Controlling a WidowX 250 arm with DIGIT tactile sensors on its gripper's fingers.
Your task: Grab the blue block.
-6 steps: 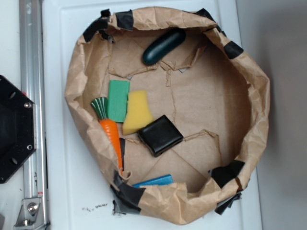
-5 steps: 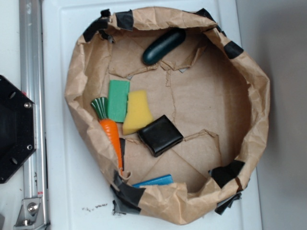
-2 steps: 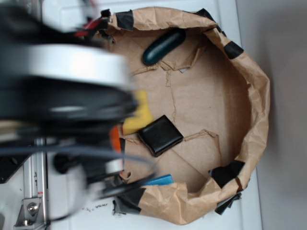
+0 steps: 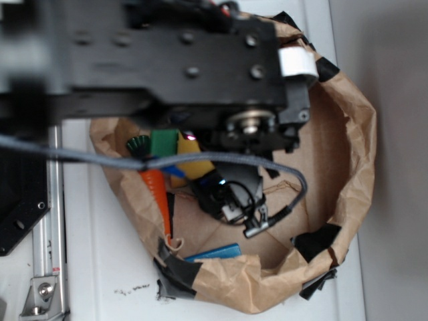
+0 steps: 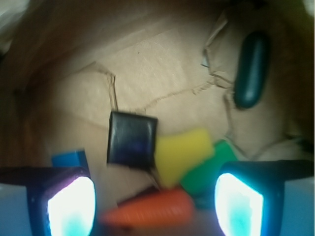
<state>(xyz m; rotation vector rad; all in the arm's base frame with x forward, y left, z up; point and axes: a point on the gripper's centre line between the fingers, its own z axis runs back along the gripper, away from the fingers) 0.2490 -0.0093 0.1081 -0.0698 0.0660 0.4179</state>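
White tabletop (image 4: 100,267) — metal rail (image 4: 50,254) at left

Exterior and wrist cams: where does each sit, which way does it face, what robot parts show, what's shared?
Exterior: overhead, looking straight down at the paper bin; the black arm and its cable cover the upper left.
Wrist: on the gripper, looking down and forward into the bin; only the two glowing fingers show, spread apart.
Shared: blue block, black square, yellow piece, carrot.
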